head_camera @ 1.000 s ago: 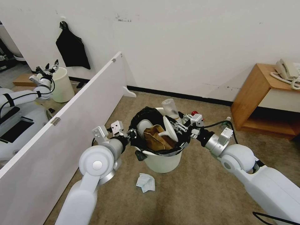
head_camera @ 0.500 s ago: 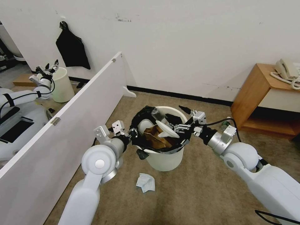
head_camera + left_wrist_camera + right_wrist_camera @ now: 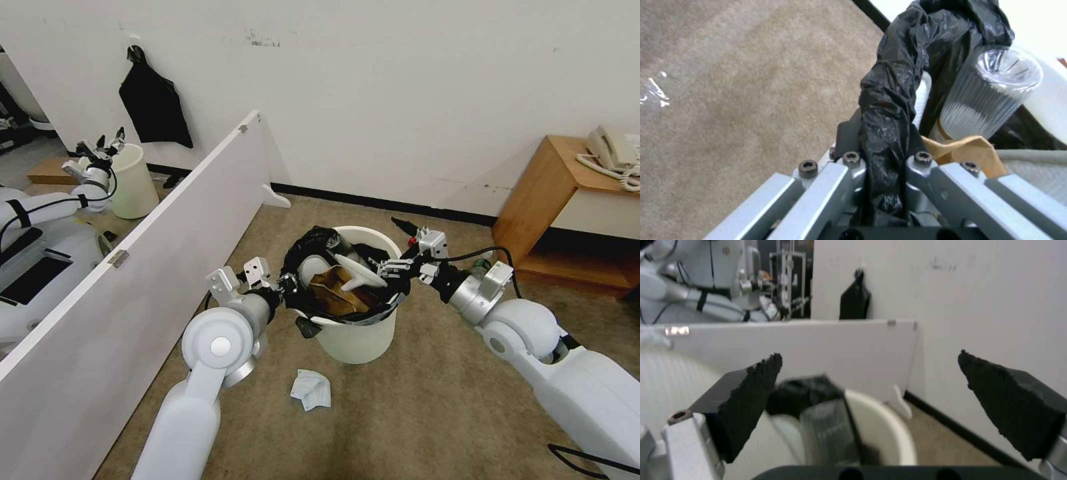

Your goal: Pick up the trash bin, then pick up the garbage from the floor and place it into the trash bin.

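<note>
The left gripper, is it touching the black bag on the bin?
Touching. The left wrist view shows the left gripper pinching the black bag between its fingers.

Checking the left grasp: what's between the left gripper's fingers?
In the left wrist view, the left gripper has a bunched fold of the black bag between its fingers, pinched at the trash bin rim.

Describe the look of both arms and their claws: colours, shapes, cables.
Both arms are glossy white with rounded joint housings and silver metal wrist sections. The left claw has grey metal links with black hex bolts. The right claw has black, rough wedge-shaped pads, and a black cable loops over its wrist.
</note>
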